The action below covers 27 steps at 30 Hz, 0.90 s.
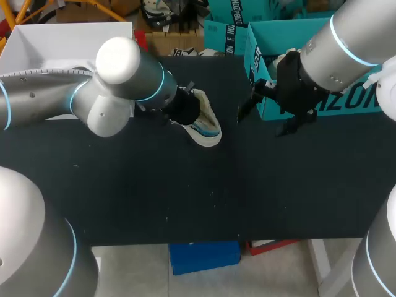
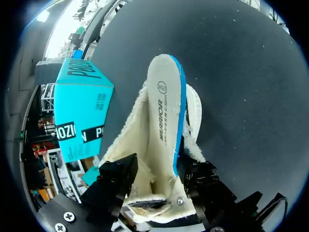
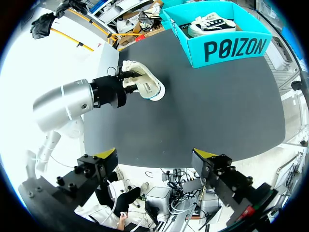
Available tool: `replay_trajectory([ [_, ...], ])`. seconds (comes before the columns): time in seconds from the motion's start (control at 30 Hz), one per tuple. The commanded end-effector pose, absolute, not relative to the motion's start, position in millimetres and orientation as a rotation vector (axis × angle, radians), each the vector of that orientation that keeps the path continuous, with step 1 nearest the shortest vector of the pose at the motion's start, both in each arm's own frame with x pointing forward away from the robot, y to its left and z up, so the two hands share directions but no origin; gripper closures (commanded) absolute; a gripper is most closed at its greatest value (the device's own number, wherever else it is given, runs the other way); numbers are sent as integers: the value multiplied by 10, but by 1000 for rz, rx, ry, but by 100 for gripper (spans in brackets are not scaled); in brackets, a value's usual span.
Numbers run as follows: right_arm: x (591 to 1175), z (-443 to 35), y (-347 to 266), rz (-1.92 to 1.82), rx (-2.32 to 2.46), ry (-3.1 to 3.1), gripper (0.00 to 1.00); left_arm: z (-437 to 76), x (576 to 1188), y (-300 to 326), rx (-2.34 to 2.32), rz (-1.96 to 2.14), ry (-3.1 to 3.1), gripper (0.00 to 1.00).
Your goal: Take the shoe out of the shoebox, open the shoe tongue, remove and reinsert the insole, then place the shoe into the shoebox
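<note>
A cream, fleece-lined shoe point(image 1: 208, 125) with a blue-edged sole lies on the black table point(image 1: 185, 198), left of the middle. Its white insole point(image 2: 166, 111) stands up out of the shoe's opening. My left gripper point(image 2: 157, 166) is at the tongue end, its black fingers point(image 2: 118, 176) pressing the fleece collar from both sides. In the right wrist view the shoe point(image 3: 145, 86) sits at the end of my left arm. The teal shoebox point(image 1: 346, 102) stands at the back right. My right gripper point(image 1: 266, 117) hangs open beside it, with nothing between its yellow tips point(image 3: 108, 153).
Inside the teal shoebox point(image 3: 227, 46) lies a black-and-white sneaker point(image 3: 212, 24). A white box point(image 1: 62, 43) stands at the table's far left edge. The table's near half point(image 3: 193, 121) is bare black surface.
</note>
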State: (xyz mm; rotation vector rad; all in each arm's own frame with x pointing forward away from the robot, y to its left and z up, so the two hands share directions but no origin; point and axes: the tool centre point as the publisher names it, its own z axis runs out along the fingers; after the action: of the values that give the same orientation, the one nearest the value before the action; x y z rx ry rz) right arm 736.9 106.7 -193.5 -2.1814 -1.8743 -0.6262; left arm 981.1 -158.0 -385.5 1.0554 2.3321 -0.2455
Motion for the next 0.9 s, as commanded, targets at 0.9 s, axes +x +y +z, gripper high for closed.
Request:
replay_trajectory([
  [0.9, 7371, -1938, 1078, -625, -2183, -1874, 0, -3847, 9820, -1589, 1068, -274, 2271, 100],
])
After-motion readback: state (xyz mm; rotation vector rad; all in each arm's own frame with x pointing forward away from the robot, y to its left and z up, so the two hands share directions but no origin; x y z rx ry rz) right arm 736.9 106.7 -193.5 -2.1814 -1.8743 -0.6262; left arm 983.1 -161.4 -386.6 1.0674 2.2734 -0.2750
